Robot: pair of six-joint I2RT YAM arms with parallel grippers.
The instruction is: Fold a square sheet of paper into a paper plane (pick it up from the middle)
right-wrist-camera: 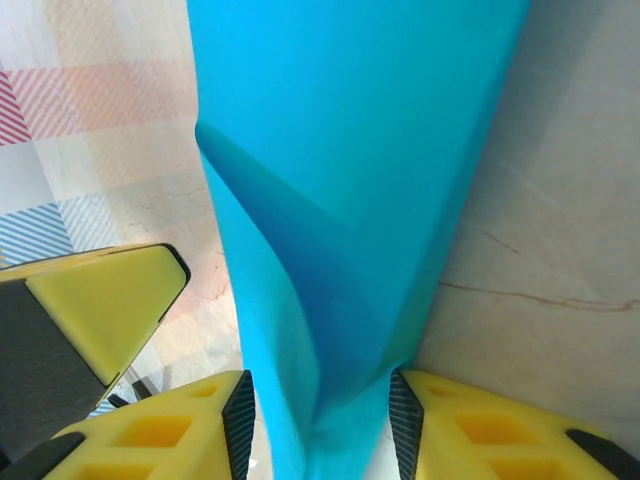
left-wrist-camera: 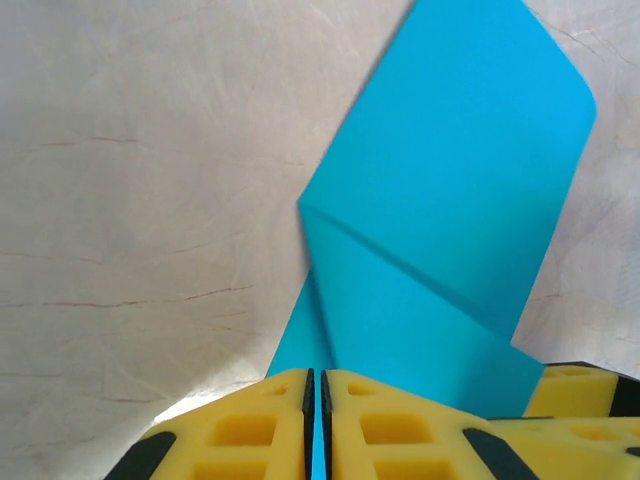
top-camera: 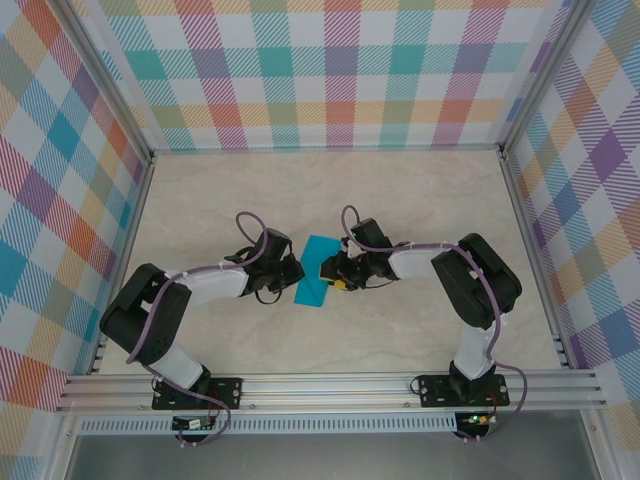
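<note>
Creased thin teal-blue paper sheet [top-camera: 318, 270] held at worktop [top-camera: 430, 200] centre. Left pincer [left-wrist-camera: 317, 378] clamped on it; right pincer [right-wrist-camera: 320, 390] apart, straddling it. Risk: sheet torn or crease skewed if pulled unevenly.

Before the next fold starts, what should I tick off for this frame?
1. Left gripper shut on the square sheet of paper: ok.
2. Right gripper clamped on the sheet: not ok; its jaws stand apart with paper bowed between them.
3. Diagonal crease present: ok, it shows in the left wrist view.
4. Sheet untorn: ok where visible.
5. Sheet's far end resting on the table: cannot tell.
</note>
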